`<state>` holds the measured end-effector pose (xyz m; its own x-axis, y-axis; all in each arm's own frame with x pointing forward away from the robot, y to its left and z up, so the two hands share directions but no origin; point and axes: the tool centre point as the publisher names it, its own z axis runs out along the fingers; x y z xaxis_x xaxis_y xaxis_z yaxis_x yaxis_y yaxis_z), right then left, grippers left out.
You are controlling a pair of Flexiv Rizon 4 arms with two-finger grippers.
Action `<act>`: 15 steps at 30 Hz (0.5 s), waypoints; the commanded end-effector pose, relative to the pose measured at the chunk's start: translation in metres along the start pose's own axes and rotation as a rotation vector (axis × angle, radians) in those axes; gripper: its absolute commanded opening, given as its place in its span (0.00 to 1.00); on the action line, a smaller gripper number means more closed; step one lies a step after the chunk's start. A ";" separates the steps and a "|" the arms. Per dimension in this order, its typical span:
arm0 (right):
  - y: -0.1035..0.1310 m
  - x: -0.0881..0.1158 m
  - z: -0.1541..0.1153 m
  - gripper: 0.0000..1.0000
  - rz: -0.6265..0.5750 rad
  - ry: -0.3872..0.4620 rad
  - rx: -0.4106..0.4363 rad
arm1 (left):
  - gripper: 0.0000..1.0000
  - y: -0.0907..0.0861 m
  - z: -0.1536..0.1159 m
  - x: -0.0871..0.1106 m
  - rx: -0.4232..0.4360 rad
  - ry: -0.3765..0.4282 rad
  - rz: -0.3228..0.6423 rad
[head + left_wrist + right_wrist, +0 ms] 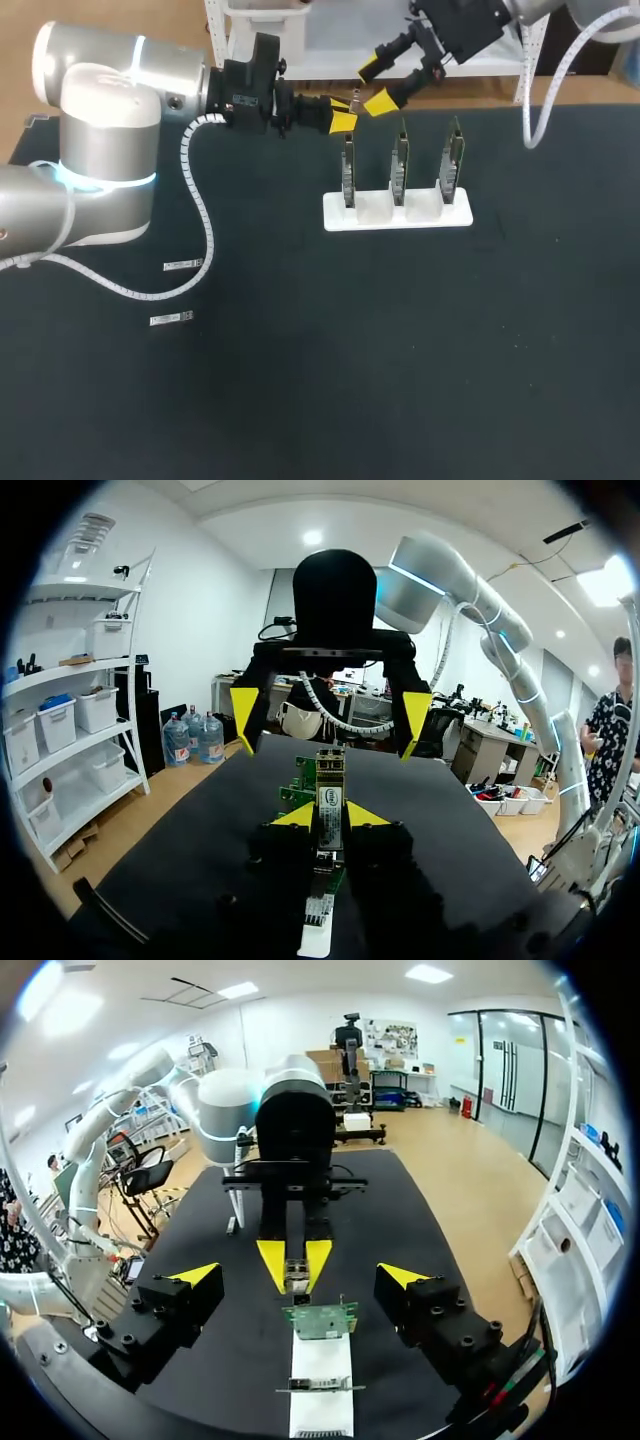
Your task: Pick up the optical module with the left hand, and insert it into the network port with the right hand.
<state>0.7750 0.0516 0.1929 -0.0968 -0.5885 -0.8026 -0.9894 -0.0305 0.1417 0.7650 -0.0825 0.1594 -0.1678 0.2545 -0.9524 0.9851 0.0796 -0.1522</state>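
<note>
Above the table's (400,350) far edge, left jaws clamp the module (354,103); right jaws gape just beside it. Risk: a skewed handover grip tilts the module, so insertion jams.

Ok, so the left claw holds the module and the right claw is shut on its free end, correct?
Not quite. The left claw does hold the module, but the right claw is open. The right wrist view shows its fingers wide apart, not touching the module.
</note>
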 end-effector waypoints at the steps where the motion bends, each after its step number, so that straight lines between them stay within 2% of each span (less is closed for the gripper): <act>1: 0.008 0.001 0.001 1.00 0.007 -0.019 0.033 | 0.00 0.001 0.000 -0.001 0.002 0.005 -0.002; 15: 0.016 0.002 0.006 1.00 0.012 -0.022 0.031 | 0.00 0.001 0.000 -0.001 0.002 0.005 -0.002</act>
<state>0.7629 0.0551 0.1906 -0.1118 -0.5735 -0.8116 -0.9897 -0.0096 0.1431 0.7651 -0.0825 0.1594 -0.1678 0.2545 -0.9524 0.9851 0.0797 -0.1522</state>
